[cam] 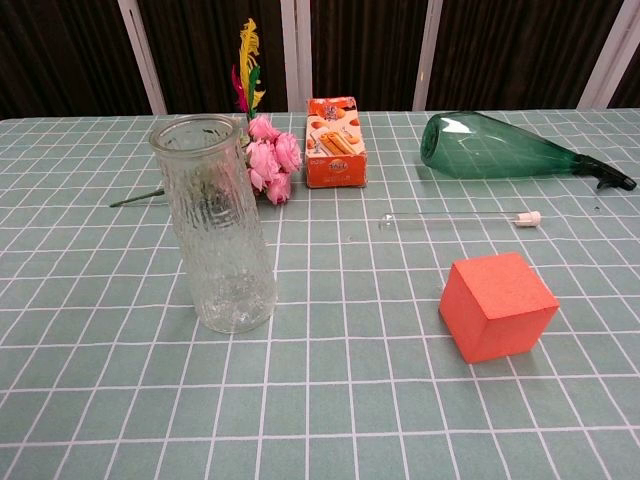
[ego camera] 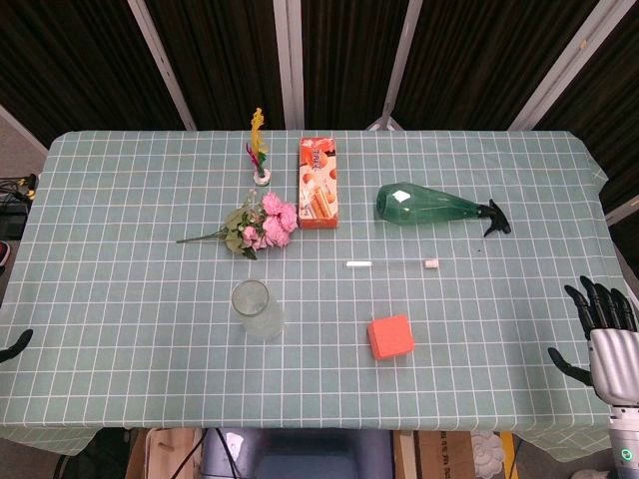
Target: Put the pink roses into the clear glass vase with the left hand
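The pink roses [ego camera: 268,224] lie flat on the checked tablecloth, stems pointing left; in the chest view the pink roses [cam: 272,157] show partly behind the vase. The clear glass vase [ego camera: 257,308] stands upright and empty in front of them, near the table's middle; the chest view shows the clear glass vase [cam: 216,226] close up. Only a dark fingertip of my left hand [ego camera: 14,344] shows at the left edge, far from roses and vase. My right hand [ego camera: 602,330] hovers at the right edge with fingers spread, holding nothing.
An orange cube [ego camera: 390,336] sits right of the vase. A green spray bottle [ego camera: 431,207] lies on its side at the right. A snack box [ego camera: 317,183], a feathered shuttlecock [ego camera: 260,152] and a thin clear rod [ego camera: 391,263] lie nearby.
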`<state>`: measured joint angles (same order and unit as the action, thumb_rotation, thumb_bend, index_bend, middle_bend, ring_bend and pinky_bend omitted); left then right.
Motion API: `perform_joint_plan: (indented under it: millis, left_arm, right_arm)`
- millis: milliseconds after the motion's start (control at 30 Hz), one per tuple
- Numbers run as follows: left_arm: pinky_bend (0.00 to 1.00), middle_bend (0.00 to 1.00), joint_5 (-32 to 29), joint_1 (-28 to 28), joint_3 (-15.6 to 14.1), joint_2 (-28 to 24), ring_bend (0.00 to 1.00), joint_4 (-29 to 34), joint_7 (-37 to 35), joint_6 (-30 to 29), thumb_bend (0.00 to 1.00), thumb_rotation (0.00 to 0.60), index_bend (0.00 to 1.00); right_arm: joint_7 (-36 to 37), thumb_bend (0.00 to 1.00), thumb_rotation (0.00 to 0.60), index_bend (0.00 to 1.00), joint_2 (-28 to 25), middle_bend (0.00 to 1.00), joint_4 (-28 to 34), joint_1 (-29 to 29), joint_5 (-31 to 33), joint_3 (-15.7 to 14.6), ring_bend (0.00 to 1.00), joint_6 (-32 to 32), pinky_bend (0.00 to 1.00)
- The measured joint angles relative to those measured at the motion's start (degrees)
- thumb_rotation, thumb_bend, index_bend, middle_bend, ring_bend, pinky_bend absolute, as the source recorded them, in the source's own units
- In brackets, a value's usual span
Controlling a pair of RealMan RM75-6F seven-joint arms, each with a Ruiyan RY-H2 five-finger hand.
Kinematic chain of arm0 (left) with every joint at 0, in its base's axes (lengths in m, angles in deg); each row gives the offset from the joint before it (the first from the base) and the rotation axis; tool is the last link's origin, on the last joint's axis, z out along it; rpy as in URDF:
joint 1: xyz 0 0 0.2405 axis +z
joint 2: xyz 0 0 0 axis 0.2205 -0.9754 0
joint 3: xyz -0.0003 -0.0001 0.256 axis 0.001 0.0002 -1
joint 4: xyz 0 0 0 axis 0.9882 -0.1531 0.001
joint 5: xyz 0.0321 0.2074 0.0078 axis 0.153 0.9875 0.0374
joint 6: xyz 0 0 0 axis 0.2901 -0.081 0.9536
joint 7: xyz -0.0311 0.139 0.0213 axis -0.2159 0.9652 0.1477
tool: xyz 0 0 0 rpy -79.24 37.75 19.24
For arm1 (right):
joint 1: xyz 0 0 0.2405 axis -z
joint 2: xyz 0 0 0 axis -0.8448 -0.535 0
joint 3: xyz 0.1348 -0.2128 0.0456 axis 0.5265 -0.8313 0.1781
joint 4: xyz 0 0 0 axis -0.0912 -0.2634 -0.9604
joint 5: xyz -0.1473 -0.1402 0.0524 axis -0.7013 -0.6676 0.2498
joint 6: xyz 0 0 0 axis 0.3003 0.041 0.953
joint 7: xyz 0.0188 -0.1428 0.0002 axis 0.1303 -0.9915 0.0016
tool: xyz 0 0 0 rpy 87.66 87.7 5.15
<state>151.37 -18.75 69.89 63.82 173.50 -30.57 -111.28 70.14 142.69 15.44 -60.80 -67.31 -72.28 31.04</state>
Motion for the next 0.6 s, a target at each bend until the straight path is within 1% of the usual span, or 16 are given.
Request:
perform_joint_plan:
  millis: [100,433,600]
  left_arm:
    - [0.0,0.03,0.54,-0.01,0.15,0.15,0.0,-0.39,0.06,0.53,0.31,0.6,0.02]
    - [0.0,0.03,2.6,0.59,0.96,0.72,0.0,-0.69,-0.15,-0.67,0.31,0.6,0.02]
    - [0.0,0.03,2.41,0.66,1.32,0.75,0.0,-1.08,-1.33,0.17,0.31,0.6,0.02]
  right_arm:
    - [-0.04,0.23,0.6,0.01,-0.02,0.03,0.12,-0.12,0.02,-0.08,0.01,-0.32,0.0]
    - [-0.87,0.23,0.6,0.01,-0.11,0.03,0.68,0.03,-0.76,-0.57,0.01,0.05,0.0]
    - [-1.26,0.23,0.6,0.01,-0.32,0.03,1.25,0.2,-0.42,-0.69,0.01,-0.05,0.0]
